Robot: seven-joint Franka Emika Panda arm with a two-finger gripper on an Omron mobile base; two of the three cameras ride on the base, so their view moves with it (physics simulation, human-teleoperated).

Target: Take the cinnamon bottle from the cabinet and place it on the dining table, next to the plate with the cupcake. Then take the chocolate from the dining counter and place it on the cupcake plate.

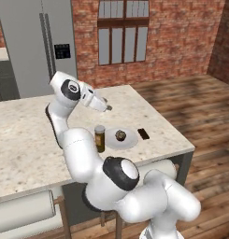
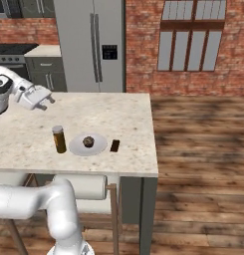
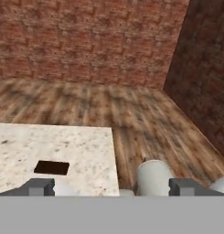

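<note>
The cinnamon bottle (image 1: pixel 100 138) (image 2: pixel 59 139) stands upright on the beige dining table (image 1: pixel 32 140) (image 2: pixel 123 119), just left of the plate (image 1: pixel 131 140) (image 2: pixel 97 148). The cupcake (image 1: pixel 120 136) (image 2: pixel 88 142) sits on that plate. The chocolate (image 1: pixel 143 134) (image 2: pixel 114 145) (image 3: pixel 51 167) lies flat on the stone right of the plate, near the table's end. My gripper (image 1: pixel 108 108) (image 2: pixel 48 102) (image 3: pixel 111 187) hangs open and empty above the table, behind and above the bottle, apart from everything. The cabinet is at the back, left of the fridge.
White padded stools (image 1: pixel 25 210) (image 2: pixel 86 187) (image 3: pixel 152 178) stand tucked along the table's near side. A grey fridge (image 1: pixel 41 42) (image 2: pixel 91 45) and a brick wall stand behind. Wooden floor (image 2: pixel 203 149) spreads to the right of the table's end.
</note>
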